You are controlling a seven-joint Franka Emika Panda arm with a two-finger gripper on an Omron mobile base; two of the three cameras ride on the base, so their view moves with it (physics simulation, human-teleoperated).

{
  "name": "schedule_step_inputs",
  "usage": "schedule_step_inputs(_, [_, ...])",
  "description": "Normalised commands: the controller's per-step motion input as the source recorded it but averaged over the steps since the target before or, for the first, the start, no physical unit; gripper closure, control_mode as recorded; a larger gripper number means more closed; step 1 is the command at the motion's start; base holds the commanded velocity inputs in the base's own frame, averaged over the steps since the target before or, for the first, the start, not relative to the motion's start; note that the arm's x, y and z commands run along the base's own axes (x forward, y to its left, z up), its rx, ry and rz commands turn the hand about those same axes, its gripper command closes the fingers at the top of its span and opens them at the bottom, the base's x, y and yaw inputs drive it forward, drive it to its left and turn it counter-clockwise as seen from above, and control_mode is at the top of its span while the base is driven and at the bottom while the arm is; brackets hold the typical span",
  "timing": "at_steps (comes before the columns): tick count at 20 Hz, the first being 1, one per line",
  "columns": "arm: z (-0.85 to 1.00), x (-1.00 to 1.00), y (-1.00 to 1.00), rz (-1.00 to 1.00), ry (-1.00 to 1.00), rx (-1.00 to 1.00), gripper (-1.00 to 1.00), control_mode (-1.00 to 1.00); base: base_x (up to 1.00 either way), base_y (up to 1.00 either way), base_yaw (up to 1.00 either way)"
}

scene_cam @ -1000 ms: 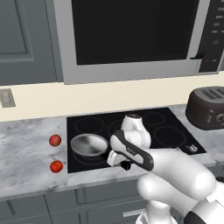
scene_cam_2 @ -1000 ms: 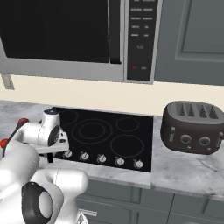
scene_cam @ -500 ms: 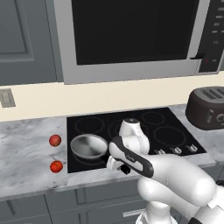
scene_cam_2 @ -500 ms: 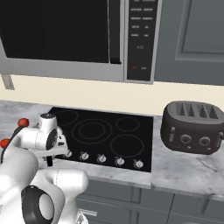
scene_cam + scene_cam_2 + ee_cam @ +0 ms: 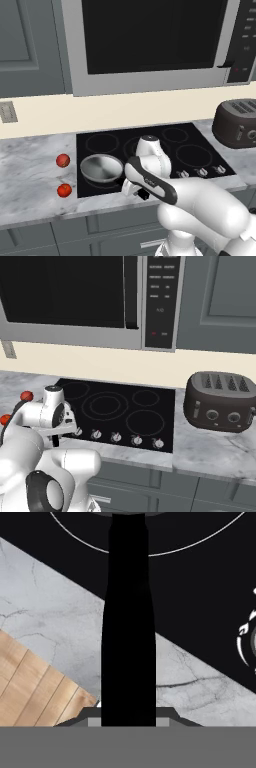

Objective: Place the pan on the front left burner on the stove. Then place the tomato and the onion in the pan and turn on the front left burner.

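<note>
Step one in hand: pan (image 5: 101, 168) sits on front left burner (image 5: 106, 176) of stove (image 5: 197, 150). Gripper (image 5: 142, 191) clamped on pan handle (image 5: 128, 627), at pan's 4 o'clock. Next: release, reach tomato (image 5: 64, 190) at 8 o'clock.

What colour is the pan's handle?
Solid black; the handle shows best in the hand view, running up from the bottom.
</note>
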Motion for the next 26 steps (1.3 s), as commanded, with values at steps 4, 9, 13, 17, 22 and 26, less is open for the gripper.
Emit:
schedule_step_inputs(4, [0.0,0.0,0.0,0.0,0.0,0.0,-1.0,-1.0,0.0,0.0,0.0])
schedule_step_inputs(9, [0.0,0.0,0.0,0.0,0.0,0.0,-1.0,-1.0,0.0,0.0,0.0])
schedule_step_inputs(13, [0.0,0.0,-0.05,-0.01,0.04,-0.01,-1.0,-1.0,0.0,0.0,0.0])
schedule_step_inputs(17, [0.26,0.0,-0.04,-0.03,0.02,-0.01,-1.0,-1.0,0.0,0.0,0.0])
schedule_step_inputs(22, [0.24,0.0,0.01,-0.01,0.0,0.0,-1.0,-1.0,0.0,0.0,0.0])
schedule_step_inputs(26, [0.13,0.0,0.14,0.0,0.0,0.0,-1.0,-1.0,0.0,0.0,0.0])
